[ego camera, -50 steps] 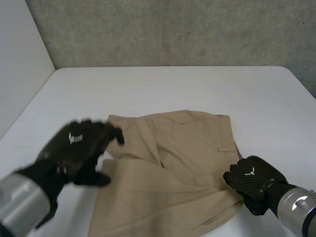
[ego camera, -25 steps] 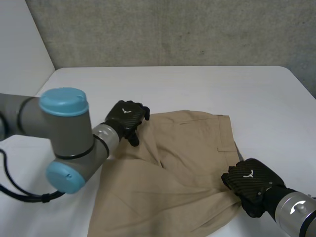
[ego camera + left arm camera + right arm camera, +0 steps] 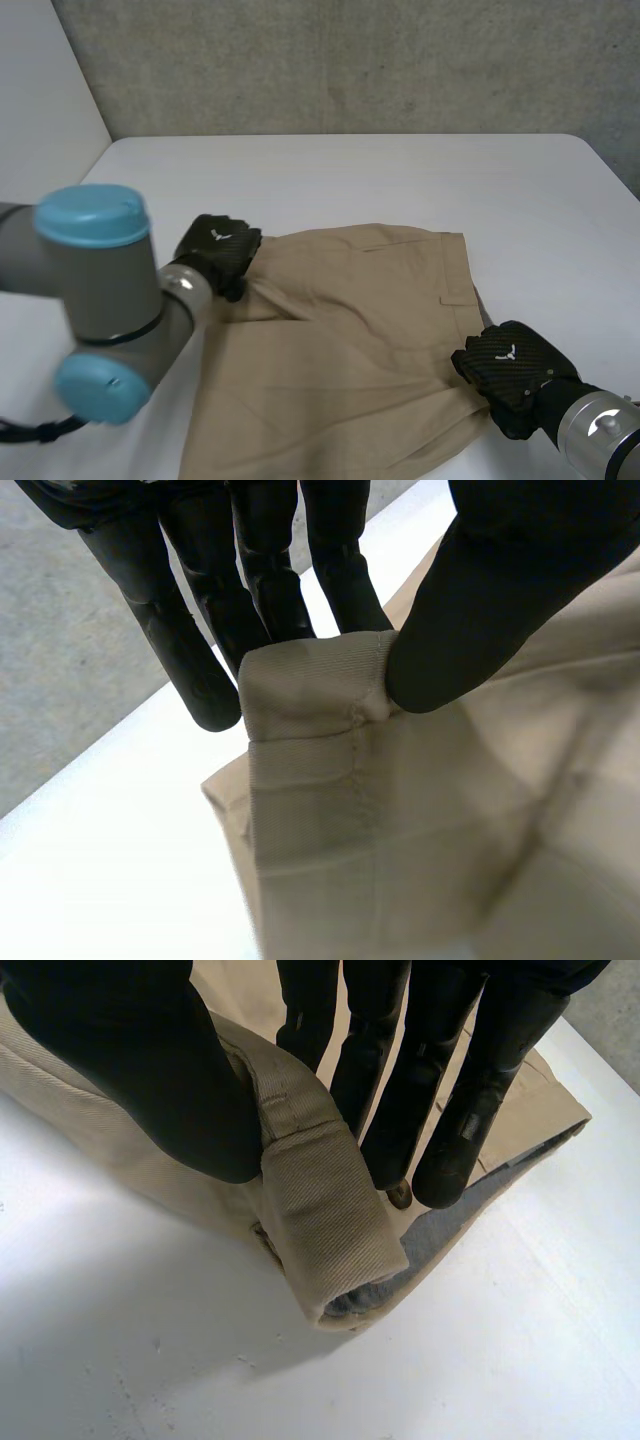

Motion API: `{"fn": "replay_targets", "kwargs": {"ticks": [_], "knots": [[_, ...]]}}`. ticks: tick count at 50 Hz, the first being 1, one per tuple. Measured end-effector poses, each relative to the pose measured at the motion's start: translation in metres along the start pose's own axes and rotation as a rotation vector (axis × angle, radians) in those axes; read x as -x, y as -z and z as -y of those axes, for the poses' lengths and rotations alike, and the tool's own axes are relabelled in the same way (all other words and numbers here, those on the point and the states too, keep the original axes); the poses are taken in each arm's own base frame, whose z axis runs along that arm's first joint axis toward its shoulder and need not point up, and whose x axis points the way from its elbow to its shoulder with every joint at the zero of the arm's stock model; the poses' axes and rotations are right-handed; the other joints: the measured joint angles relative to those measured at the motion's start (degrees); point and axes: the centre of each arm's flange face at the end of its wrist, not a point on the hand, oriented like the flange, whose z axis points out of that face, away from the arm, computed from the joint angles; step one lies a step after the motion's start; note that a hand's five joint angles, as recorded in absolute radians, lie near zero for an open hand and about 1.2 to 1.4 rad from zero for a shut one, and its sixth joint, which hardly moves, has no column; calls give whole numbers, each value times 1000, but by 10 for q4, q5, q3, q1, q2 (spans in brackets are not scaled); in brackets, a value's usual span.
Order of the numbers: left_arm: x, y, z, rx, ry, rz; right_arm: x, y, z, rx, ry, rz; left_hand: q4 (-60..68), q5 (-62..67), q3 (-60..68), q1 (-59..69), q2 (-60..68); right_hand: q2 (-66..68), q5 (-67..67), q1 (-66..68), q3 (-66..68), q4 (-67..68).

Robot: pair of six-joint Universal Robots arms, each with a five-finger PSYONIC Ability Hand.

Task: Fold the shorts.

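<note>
Shorts (image 3: 350,350): flat on table (image 3: 350,175), fold pending. Left robot hand (image 3: 216,250) pinches far-left corner; right robot hand (image 3: 510,365) pinches near-right edge.

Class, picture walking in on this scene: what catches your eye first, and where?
First, the tan shorts lie spread across the near middle of the white table. The left hand pinches their far left corner, while the right hand pinches their near right edge.
</note>
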Motion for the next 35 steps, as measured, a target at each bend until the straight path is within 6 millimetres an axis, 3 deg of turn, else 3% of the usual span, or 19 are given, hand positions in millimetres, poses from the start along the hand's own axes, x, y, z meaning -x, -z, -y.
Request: {"fn": "replay_targets", "kwargs": {"ticks": [7,14,20,28,32,33,35], "knots": [[14,42,-14,55,-54,33,2,1,1,-2,4,9,2,0,1,0,1,0,0,0,0,0],[10,58,-41,147,-80,9,3,2,-1,6,0,15,2,0,1,0,1,0,0,0,0,0],[8,58,-54,185,-74,5,4,2,-1,13,-8,19,2,0,1,0,1,0,0,0,0,0],[15,40,-68,210,-61,33,8,5,-2,21,-32,61,-28,-3,-27,-8,-33,0,0,0,0,0],[15,35,-69,211,-58,37,9,6,-1,20,-39,78,-117,-72,-112,-103,-120,0,0,0,0,0],[16,35,-67,202,-57,40,10,6,-1,16,-44,84,-298,-263,-289,-300,-299,0,0,0,0,0],[17,36,-61,184,-56,46,10,6,0,10,-52,88,-388,-356,-379,-391,-389,0,0,0,0,0]]}}
